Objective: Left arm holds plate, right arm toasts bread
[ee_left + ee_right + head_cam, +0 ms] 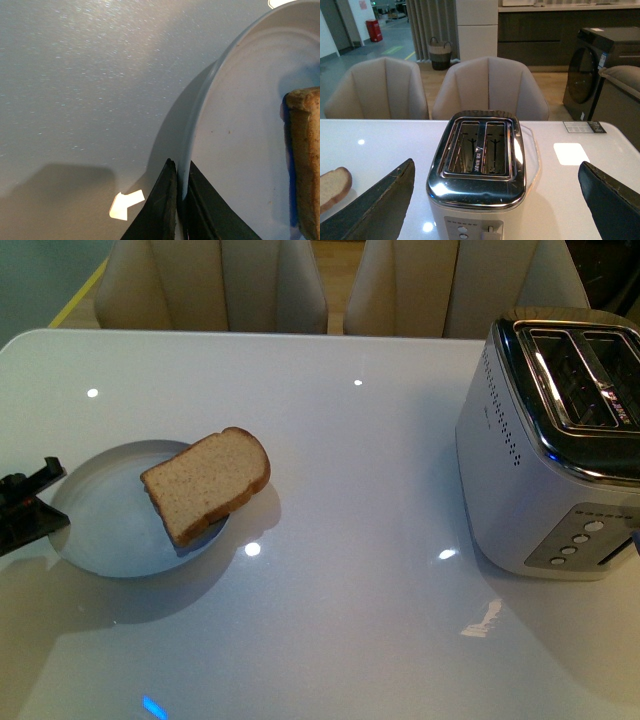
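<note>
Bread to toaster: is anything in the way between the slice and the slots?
Nothing visible. Only bare table lies between the bread, resting across the plate rim, and the toaster. Both slots look empty. The right gripper is open, facing the toaster.

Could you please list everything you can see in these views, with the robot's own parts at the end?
table: one, glossy white, under everything else.
plate: one, pale blue-grey, on the table's left part.
bread: one slice, light brown, lying across the plate's right rim and partly overhanging it.
toaster: one, silver-white, two empty slots, on the table's right part.
chairs: two, beige, behind the table.
basket: one, dark, on the floor beyond the chairs.
left hand: one, black, shut on the plate's rim.
right hand: one, black, open wide, facing the toaster.
</note>
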Tool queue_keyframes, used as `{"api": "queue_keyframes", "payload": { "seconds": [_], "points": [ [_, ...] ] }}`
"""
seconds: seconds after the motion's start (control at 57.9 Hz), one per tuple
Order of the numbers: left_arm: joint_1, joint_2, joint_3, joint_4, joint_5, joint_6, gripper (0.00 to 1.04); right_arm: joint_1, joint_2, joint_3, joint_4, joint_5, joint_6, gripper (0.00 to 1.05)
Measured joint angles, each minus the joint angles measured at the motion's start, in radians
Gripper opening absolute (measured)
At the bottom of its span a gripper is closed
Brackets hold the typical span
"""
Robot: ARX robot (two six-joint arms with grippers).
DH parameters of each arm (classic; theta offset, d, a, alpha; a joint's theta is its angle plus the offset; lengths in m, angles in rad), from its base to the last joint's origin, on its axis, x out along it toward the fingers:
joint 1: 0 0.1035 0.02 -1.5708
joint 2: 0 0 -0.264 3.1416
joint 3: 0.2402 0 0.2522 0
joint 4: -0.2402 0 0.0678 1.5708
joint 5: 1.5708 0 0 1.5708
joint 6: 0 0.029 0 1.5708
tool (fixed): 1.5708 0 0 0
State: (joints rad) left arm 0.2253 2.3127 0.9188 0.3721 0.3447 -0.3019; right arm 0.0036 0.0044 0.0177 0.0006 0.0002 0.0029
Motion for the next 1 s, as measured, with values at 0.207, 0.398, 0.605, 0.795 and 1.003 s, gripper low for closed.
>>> {"api": "queue_keyframes", "payload": {
  "seconds": [0.207, 0.398, 0.605, 0.795, 1.003],
  "points": [
    [0.02, -0.147, -0.071, -0.03, 0.05, -0.048, 0.03, 0.0, 0.0, 0.0, 0.0, 0.0, 0.0, 0.96],
    [-0.005, -0.337, -0.1, -0.093, 0.055, -0.114, 0.03, 0.0, 0.0, 0.0, 0.0, 0.0, 0.0, 0.96],
    [-0.129, -0.505, -0.091, -0.186, 0.018, -0.203, 0.03, 0.0, 0.0, 0.0, 0.0, 0.0, 0.0, 0.96],
    [-0.279, -0.582, -0.044, -0.251, -0.031, -0.271, 0.03, 0.0, 0.0, 0.0, 0.0, 0.0, 0.0, 0.96],
    [-0.436, -0.604, 0.026, -0.322, -0.077, -0.317, 0.03, 0.0, 0.0, 0.0, 0.0, 0.0, 0.0, 0.96]
  ]
}}
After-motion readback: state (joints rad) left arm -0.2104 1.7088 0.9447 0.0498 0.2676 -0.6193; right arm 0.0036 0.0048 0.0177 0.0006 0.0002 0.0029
